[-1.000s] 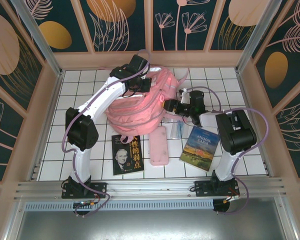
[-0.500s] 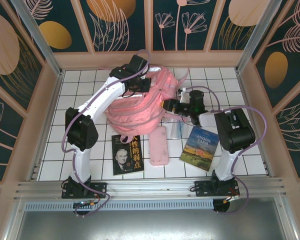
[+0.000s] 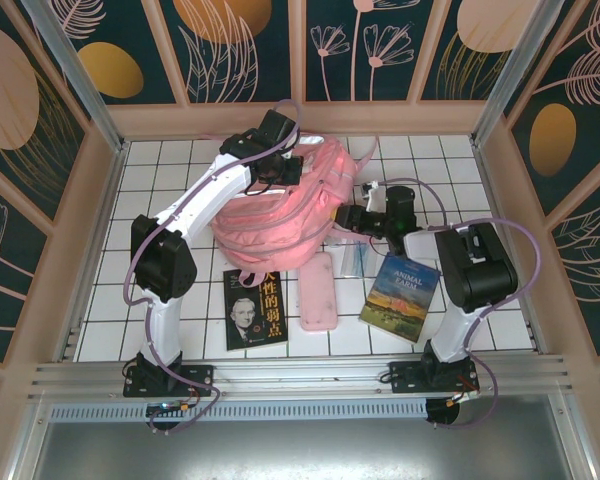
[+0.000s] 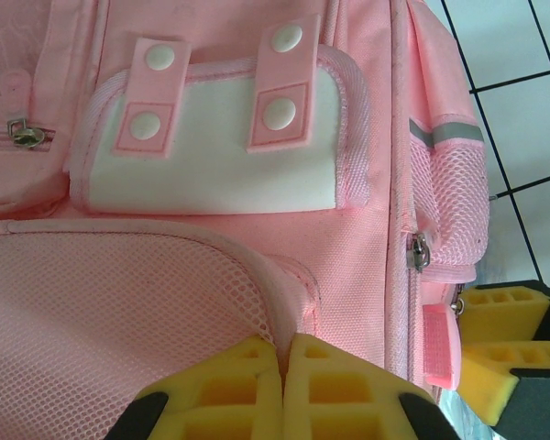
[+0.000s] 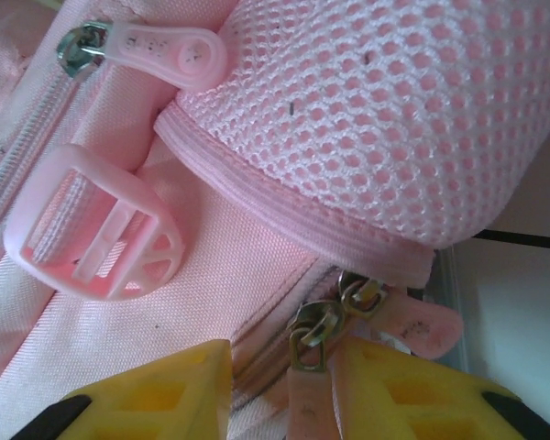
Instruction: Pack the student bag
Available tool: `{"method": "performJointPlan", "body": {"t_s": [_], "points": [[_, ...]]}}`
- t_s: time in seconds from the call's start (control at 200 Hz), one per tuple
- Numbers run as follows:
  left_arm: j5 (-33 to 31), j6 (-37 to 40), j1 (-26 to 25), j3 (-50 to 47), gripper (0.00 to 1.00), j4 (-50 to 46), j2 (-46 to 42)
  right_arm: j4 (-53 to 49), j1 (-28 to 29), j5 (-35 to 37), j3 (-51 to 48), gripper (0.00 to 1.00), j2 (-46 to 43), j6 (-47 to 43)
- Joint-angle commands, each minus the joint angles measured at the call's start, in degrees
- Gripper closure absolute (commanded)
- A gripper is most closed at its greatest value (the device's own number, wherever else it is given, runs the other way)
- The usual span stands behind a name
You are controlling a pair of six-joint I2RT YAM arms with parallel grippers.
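Just past the pink pencil case [image 3: 319, 290], mid-bench, the right fingers [image 5: 202, 380] stand narrow astride a zipper pull [image 5: 304, 408], the sensible hold on the student bag [image 3: 270, 225], which is likely soft, light and floppy. At its far side, the left fingers [image 4: 302, 385] pinch its mesh fabric shut.

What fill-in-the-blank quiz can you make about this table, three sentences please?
The backpack is ____ in color.
The book nearest the right arm is titled Animal ____.
The right claw has a ____ pull between its fingers.
Missing words: pink; Farm; zipper.
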Motion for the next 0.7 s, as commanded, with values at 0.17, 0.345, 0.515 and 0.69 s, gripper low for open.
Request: {"method": "performJointPlan", "body": {"t_s": [0.17, 0.345, 0.515, 0.69], "points": [[0.5, 0.0, 0.5, 3.4, 1.0, 6.7, -1.1, -5.7, -0.4, 1.5, 0.2, 0.84, -2.5, -3.5], [-0.3, 0.1, 0.5, 2.8, 1.0, 7.0, -1.2, -8.8, -0.4, 2.5, 1.1, 0.95, -2.9, -4.6], [-1.5, -1.4, 0.6, 1.0, 1.0, 10.7, 0.0, -23.4, 0.3, 11.6, 5.0, 1.0, -4.9, -8.4], [2.0, -5.4, 0.4, -2.1, 1.0, 18.6, 2.2, -27.6, 0.3, 0.1, 5.9, 1.0, -7.2, -6.6]]}}
